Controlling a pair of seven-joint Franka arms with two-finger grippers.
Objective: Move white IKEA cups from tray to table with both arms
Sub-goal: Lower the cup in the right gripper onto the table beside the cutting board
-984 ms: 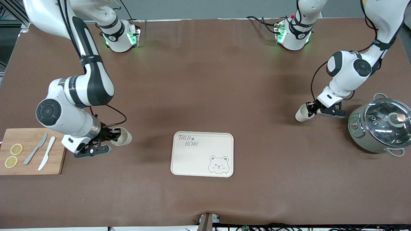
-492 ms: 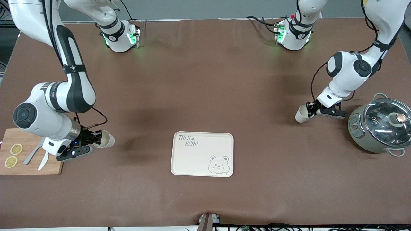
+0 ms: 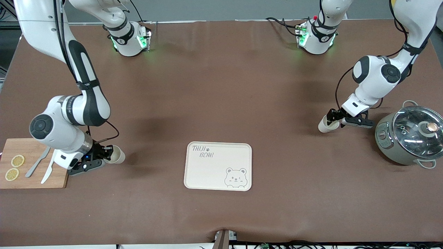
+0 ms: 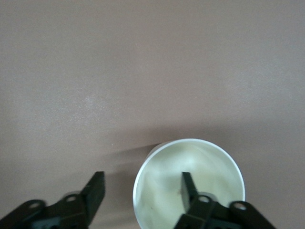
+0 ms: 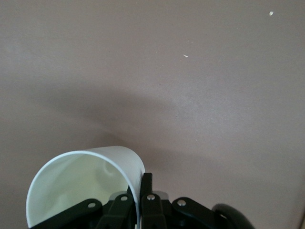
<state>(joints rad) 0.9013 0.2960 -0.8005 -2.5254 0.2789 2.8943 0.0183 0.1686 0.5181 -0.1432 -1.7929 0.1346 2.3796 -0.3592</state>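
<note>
Two cups (image 3: 325,123) (image 3: 116,154) off tray (image 3: 218,166); rims up.

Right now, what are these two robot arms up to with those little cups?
They are moving two cups off the tray, which now holds nothing. The right gripper pinches one cup by its rim, low over the table beside the cutting board. The left gripper, near the pot, has its fingers spread on either side of the other cup's wall; that cup seems to be set down on the table.
</note>
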